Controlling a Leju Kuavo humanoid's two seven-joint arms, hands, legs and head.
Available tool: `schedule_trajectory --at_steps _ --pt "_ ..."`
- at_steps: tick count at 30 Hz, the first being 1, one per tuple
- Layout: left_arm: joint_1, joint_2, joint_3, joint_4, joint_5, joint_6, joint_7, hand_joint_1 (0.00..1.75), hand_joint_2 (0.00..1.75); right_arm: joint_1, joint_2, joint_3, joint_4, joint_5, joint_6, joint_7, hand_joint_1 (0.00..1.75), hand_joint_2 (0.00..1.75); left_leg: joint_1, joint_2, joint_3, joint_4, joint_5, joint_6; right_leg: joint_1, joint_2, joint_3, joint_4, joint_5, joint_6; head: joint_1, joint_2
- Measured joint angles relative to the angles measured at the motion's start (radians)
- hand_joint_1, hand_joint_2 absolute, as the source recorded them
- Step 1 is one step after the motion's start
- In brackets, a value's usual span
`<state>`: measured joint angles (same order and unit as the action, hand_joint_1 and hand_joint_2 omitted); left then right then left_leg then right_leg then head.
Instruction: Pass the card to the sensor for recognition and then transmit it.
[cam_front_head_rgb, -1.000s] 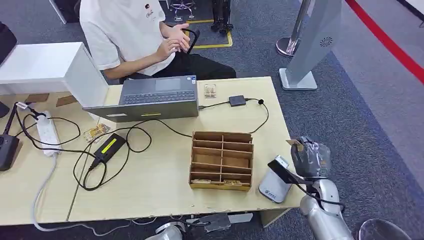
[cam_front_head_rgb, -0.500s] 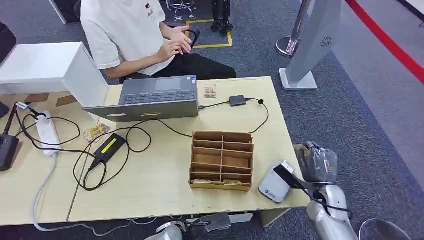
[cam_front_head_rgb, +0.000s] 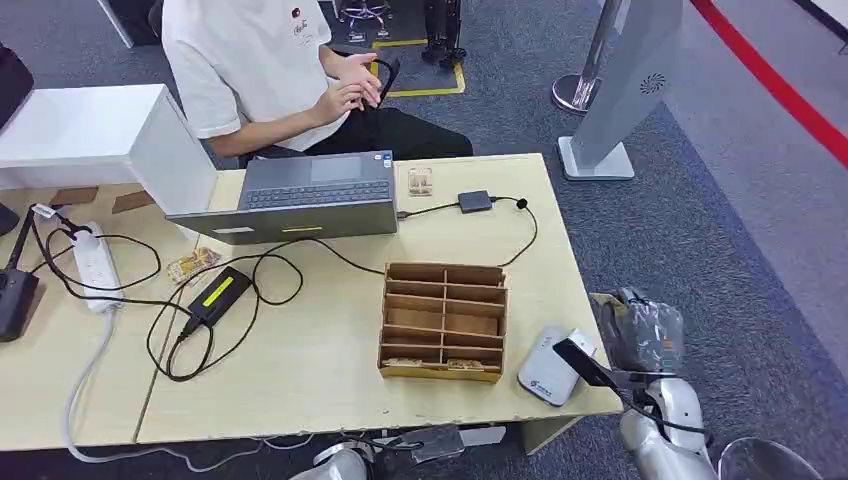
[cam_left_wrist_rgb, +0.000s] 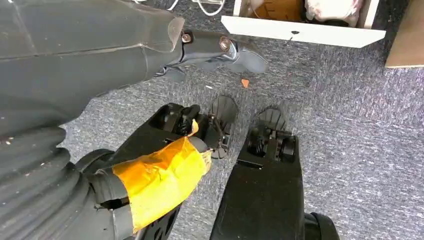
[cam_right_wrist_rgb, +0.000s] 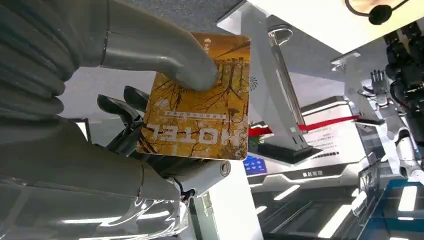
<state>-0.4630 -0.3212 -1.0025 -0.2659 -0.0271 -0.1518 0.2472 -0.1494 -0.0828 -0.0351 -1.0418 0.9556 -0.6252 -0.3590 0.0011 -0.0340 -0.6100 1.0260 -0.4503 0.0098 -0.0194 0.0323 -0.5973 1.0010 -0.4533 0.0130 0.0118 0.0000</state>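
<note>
My right hand (cam_front_head_rgb: 640, 335) hangs just off the table's right front corner, wrapped in clear plastic. It holds a yellow-orange hotel card (cam_right_wrist_rgb: 200, 100), which the thumb (cam_right_wrist_rgb: 165, 55) presses against the darker fingers. A tan corner of the card (cam_front_head_rgb: 603, 298) pokes out on the hand's far side. The white-grey sensor (cam_front_head_rgb: 546, 368) lies on the table's front right corner, just left of that hand. My left hand (cam_left_wrist_rgb: 220, 47) hangs beside the body over the carpet, thumb stretched out, holding nothing.
A wooden compartment box (cam_front_head_rgb: 443, 320) stands left of the sensor. Behind it are a laptop (cam_front_head_rgb: 310, 195), cables, a black adapter (cam_front_head_rgb: 218, 295), a power strip (cam_front_head_rgb: 95, 265) and a seated person (cam_front_head_rgb: 270, 70). A grey kiosk stand (cam_front_head_rgb: 620, 90) rises at the far right.
My right hand has drifted right and nearer to me with the card, moving away from the table's edge and uncovering more of the sensor. Nothing on the table has moved.
</note>
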Motion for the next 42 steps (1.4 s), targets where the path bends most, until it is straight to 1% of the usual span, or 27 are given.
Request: schedule_trajectory --at_steps 4,6,7,10,12,16,21,24,33,39,42 --pt "0.0 -0.001 0.003 0.0 -0.001 0.0 0.0 0.0 1.75 0.001 0.0 0.0 -0.004 -0.001 0.003 0.0 1.75 1.75 0.0 0.0 0.0 0.0 0.0 0.0 0.0 0.0 0.0 0.0 0.0 0.0 0.0 0.0" --pt "-0.001 -0.003 0.006 0.0 -0.006 0.0 0.0 0.0 1.75 0.004 0.0 0.0 -0.007 -0.025 0.022 -0.009 1.75 1.75 0.0 0.0 0.0 0.0 0.0 0.0 0.0 0.0 0.0 0.0 0.0 0.0 0.0 0.0" --pt "-0.001 -0.003 0.008 0.0 -0.01 0.0 0.0 0.0 1.75 0.006 0.0 0.0 -0.01 -0.042 0.041 -0.02 1.75 1.75 0.0 0.0 0.0 0.0 0.0 0.0 0.0 0.0 0.0 0.0 0.0 0.0 0.0 0.0" --pt "-0.001 -0.005 0.019 0.003 -0.023 -0.009 -0.007 0.0 1.75 0.018 0.0 0.001 -0.031 -0.139 0.162 -0.074 1.75 1.75 0.0 0.0 0.0 0.0 0.0 0.0 0.0 -0.001 0.0 0.0 0.0 0.0 0.0 0.0" --pt "-0.001 -0.005 0.024 0.004 -0.032 -0.013 -0.009 0.0 1.75 0.029 0.0 0.007 -0.056 -0.18 0.232 -0.096 1.75 1.75 0.0 0.0 0.0 0.0 0.0 0.0 0.0 -0.001 0.0 0.0 0.0 0.0 0.0 0.0" --pt "0.001 -0.006 0.042 0.007 -0.047 -0.02 -0.009 0.0 1.75 0.053 -0.003 0.027 -0.108 -0.193 0.313 -0.105 1.75 1.75 0.0 0.0 0.0 0.0 0.0 0.0 0.0 -0.001 0.0 0.0 0.0 0.0 0.0 0.0" --pt "0.003 -0.006 0.063 0.01 -0.057 -0.025 -0.007 0.0 1.75 0.068 -0.025 0.058 -0.138 -0.17 0.377 -0.088 1.75 1.75 0.0 0.0 -0.001 0.0 0.0 0.0 0.0 -0.001 0.0 0.0 0.0 0.0 0.0 0.0" --pt "0.004 -0.006 0.075 0.011 -0.064 -0.029 -0.005 0.0 1.75 0.072 -0.043 0.074 -0.144 -0.165 0.402 -0.08 1.75 1.75 0.0 0.0 -0.001 0.0 0.0 0.0 0.0 -0.001 0.0 0.0 0.0 0.0 0.0 0.0" --pt "0.006 -0.008 0.097 0.014 -0.08 -0.029 0.007 0.0 1.75 0.069 -0.071 0.101 -0.143 -0.132 0.417 -0.038 1.75 1.75 0.0 0.0 0.0 0.0 0.0 0.0 0.0 -0.001 0.0 0.0 0.0 0.0 0.0 0.0" --pt "0.007 -0.008 0.107 0.014 -0.087 -0.029 0.014 0.0 1.75 0.055 -0.08 0.121 -0.118 -0.103 0.41 -0.021 1.75 1.75 0.0 0.0 0.0 0.0 0.0 0.0 0.0 -0.001 0.0 0.0 0.0 0.0 0.0 0.0" --pt "0.007 -0.009 0.111 0.014 -0.092 -0.032 0.014 0.0 1.75 0.047 -0.08 0.129 -0.105 -0.103 0.39 -0.037 1.75 1.75 0.0 0.0 -0.001 0.0 0.0 0.0 0.0 -0.001 0.001 0.0 0.0 0.0 0.0 0.0"
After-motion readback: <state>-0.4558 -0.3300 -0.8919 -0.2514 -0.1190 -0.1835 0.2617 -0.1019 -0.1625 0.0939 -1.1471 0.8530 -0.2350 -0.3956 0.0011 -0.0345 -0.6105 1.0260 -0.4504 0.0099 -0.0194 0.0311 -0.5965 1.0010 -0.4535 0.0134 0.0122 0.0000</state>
